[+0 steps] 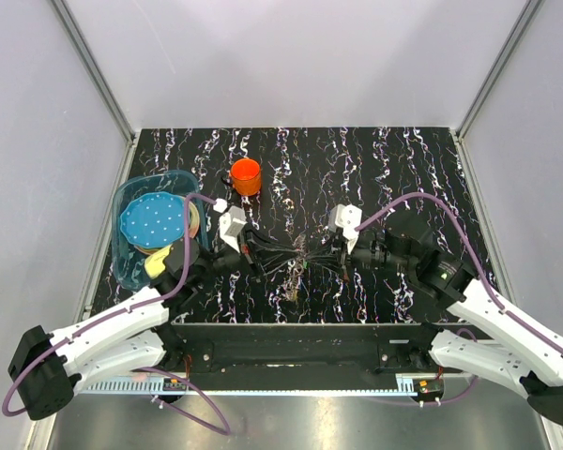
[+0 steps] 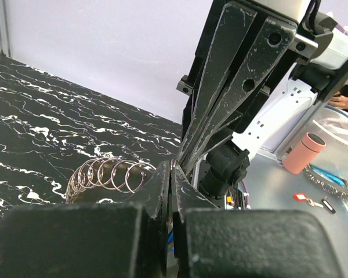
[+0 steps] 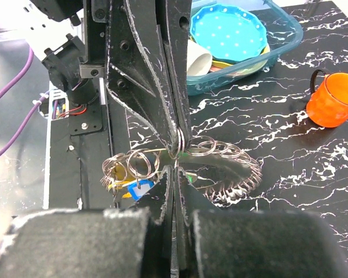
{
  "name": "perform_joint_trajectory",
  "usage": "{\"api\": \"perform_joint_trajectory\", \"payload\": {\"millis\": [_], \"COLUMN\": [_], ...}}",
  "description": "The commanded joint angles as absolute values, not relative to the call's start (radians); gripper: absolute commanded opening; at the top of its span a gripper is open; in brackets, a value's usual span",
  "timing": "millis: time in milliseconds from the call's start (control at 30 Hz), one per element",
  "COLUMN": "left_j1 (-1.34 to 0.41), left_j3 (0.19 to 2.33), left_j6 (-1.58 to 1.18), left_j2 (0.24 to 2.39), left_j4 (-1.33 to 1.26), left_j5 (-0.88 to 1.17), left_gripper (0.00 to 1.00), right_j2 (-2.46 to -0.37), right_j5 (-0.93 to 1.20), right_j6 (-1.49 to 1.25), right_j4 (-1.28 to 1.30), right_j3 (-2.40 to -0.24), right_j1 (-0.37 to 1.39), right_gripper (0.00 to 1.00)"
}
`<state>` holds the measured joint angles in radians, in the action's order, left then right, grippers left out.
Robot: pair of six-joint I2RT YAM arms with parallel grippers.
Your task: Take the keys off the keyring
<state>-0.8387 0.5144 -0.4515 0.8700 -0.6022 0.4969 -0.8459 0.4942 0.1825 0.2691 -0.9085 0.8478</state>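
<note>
We've got both claws meeting mid-tabletop [image 1: 403, 159], nose to nose. The left claw [image 2: 171, 171] is pinched right down, no gap between its fingers that we can see, nipping a loop of the keyring [image 3: 211, 149]. The right claw [image 3: 175, 171] is the same: fingers squeezed together on that same loop from the opposite side. The keyring looks like a string of small wire loops curled into a toothy circle. It hangs in the air just under the claws, from where they grip it. The keys [image 3: 140, 189] hang off the loops near the pinch. We make out a blue head and a bit of yellow, the rest is too tiny. The orange cup [image 1: 246, 175] sits well apart.
</note>
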Motion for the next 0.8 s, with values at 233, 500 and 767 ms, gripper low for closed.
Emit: {"api": "perform_joint_trajectory", "payload": {"millis": [233, 500, 767], "left_j1": [-0.833, -0.833, -0.834], "left_j3": [0.502, 0.482, 0.479], "left_j6": [-0.505, -0.522, -0.528], "left_j2": [0.859, 0.873, 0.868], "left_j4": [-0.764, -0.802, -0.811], "left_j5": [0.374, 0.33, 0.307], "left_gripper": [0.0, 0.0, 0.0], "right_j2": [-0.882, -0.894, -0.934], "right_j5": [0.43, 0.407, 0.413], "right_j6": [0.161, 0.13, 0.129], "right_j4": [0.195, 0.121, 0.14], "right_j3": [-0.911, -0.888, -0.896], "right_j1": [0.859, 0.876, 0.888], "right_gripper": [0.0, 0.0, 0.0]}}
